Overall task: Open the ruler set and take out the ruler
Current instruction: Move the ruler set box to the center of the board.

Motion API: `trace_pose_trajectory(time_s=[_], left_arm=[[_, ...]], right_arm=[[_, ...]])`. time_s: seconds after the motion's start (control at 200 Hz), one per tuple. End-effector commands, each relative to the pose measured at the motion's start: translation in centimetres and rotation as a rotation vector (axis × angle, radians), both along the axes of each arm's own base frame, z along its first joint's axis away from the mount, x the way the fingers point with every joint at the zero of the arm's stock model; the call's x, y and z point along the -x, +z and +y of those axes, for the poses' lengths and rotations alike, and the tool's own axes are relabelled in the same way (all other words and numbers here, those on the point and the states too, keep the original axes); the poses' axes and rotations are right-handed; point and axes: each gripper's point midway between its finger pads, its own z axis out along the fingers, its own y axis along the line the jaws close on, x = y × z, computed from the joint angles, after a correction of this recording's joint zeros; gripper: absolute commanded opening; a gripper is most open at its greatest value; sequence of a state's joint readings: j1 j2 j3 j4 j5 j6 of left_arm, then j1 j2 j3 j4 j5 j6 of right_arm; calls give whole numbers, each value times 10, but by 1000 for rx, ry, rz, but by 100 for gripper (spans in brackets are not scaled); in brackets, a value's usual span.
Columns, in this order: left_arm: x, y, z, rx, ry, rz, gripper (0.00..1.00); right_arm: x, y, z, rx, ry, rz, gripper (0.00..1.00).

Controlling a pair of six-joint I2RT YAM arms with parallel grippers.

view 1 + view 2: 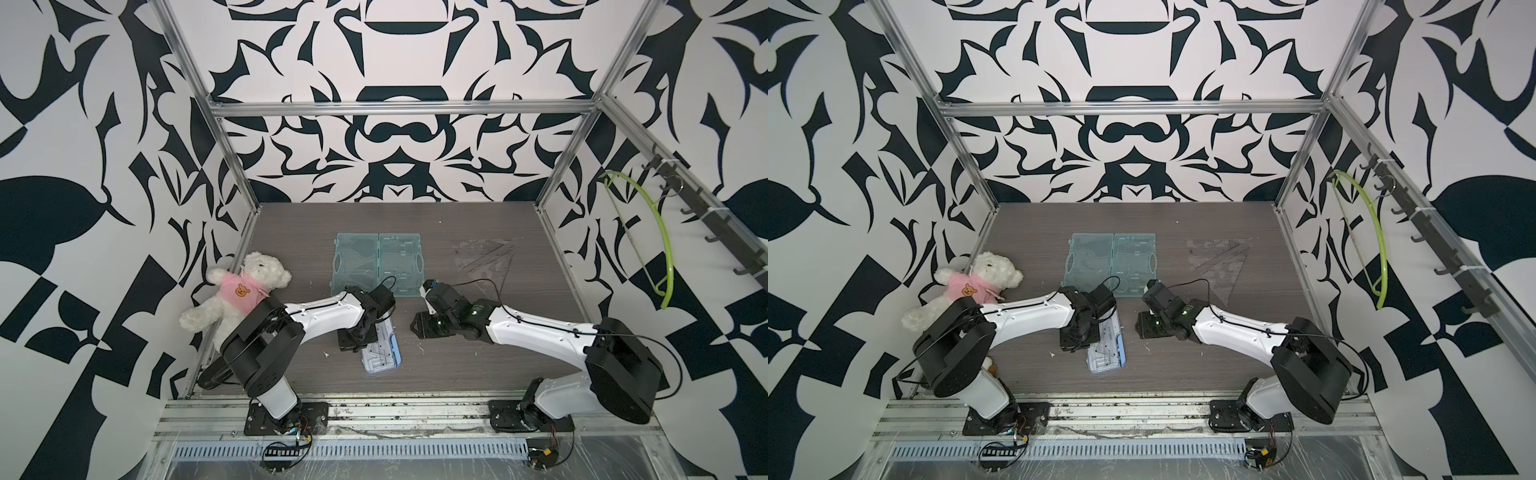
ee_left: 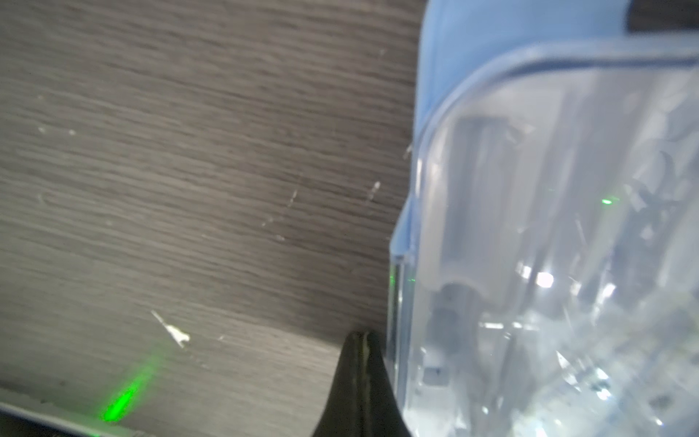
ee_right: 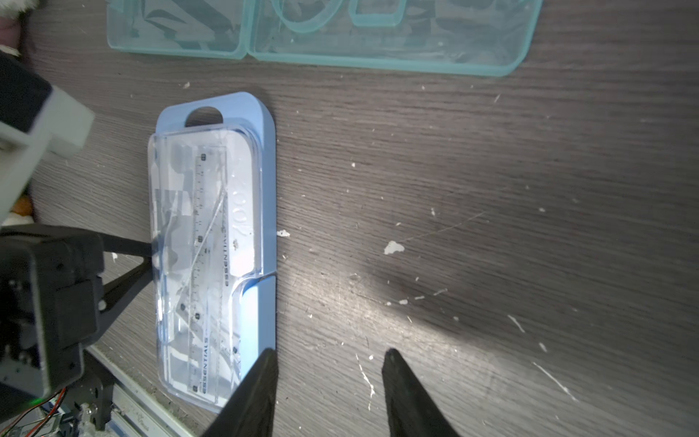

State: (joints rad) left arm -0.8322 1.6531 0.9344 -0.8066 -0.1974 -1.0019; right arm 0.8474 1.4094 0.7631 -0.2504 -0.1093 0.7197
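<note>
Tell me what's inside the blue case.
Through the case's clear lid, a clear ruler with scale marks and ESSENTIALS print lies lengthwise. Reflections hide whether more pieces lie stacked with it or beneath.

Top views are coming in bright and even for me, with only faint soft shadows under the arms (image 1: 324, 311) on the worktop (image 1: 457, 232). The wide-angle stretch splays the frame posts (image 1: 232, 137) outward toward the picture edges. Left wrist feed is mush: the ruler set (image 2: 548, 246) sits too close and blurred, with white glints on its clear lid and a green glow on the wood. Right wrist feed is sharper, with a pale glare patch between broad soft shadows. The right gripper (image 3: 329, 363) jaws are out of focus.
</note>
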Motion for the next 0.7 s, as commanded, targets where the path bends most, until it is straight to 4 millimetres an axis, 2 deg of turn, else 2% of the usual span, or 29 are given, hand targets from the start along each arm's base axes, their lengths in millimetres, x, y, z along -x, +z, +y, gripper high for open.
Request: trace_pose_trajectory(time_s=[0.0, 0.27, 0.395, 0.695], left_arm=[[-18, 6, -7, -1, 1, -67, 3], [-39, 19, -3, -16, -20, -135, 3], [-42, 14, -10, 10, -34, -130, 3], [-48, 4, -25, 55, -76, -126, 3]], right_arm=[[-4, -1, -2, 12, -14, -11, 47], [-5, -9, 4, 34, -3, 26, 47], [-6, -13, 7, 44, -5, 44, 45], [-8, -8, 11, 56, -26, 47, 41]])
